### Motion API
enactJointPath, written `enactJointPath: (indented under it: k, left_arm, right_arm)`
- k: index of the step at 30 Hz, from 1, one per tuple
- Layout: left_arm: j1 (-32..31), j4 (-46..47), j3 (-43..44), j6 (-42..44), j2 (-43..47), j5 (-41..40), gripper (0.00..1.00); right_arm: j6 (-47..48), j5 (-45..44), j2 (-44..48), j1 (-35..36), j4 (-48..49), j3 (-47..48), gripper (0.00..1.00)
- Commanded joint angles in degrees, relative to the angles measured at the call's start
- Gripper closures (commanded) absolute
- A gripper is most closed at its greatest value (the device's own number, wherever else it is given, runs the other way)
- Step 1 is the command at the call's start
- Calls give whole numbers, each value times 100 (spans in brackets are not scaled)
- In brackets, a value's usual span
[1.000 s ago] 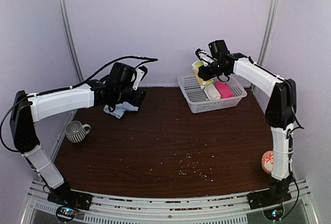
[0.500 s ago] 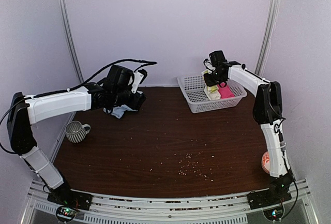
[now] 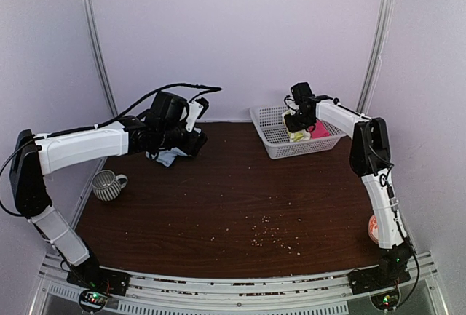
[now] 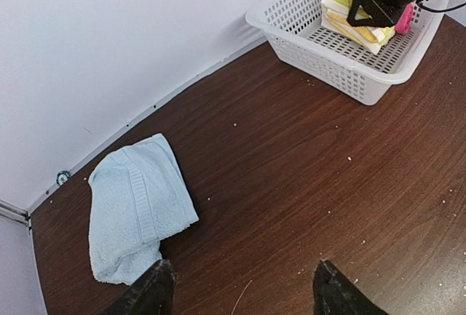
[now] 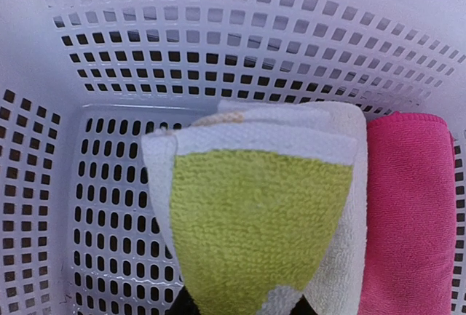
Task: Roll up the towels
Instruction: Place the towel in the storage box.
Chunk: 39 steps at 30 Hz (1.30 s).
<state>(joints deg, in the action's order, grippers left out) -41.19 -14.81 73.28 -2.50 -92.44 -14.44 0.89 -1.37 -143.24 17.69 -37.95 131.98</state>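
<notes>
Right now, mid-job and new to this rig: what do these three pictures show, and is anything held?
Two robot arms are bolted at the near edge of the table. The overhead view looks down from behind them; the other two come from a camera on each wrist. The left pincer is open, above the table beside a loosely folded pale blue towel. The right pincer reaches into a white basket and grips the yellow-green towel, next to a pink roll. A mug stands at the left.
</notes>
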Motion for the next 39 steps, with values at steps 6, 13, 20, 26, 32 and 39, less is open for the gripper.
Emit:
enactJointPath:
  k: [6, 13, 20, 26, 32, 39]
  left_arm:
    - [50, 24, 121, -78, 57, 184, 33]
    - [45, -29, 161, -80, -17, 240, 34]
    - [49, -37, 165, -75, -35, 251, 34]
    - [50, -70, 194, -75, -88, 268, 34]
    - [49, -78, 205, -75, -106, 290, 34]
    - [46, -99, 214, -71, -170, 360, 34]
  right_arm:
    - [37, -286, -320, -11, 49, 263, 96]
    - [139, -588, -461, -3, 44, 268, 83]
    - [212, -637, -534, -4, -42, 271, 59]
    - [202, -508, -484, -8, -120, 272, 49]
    - [171, -343, -309, 4, -167, 262, 43]
    - [173, -118, 37, 62, -275, 206, 35]
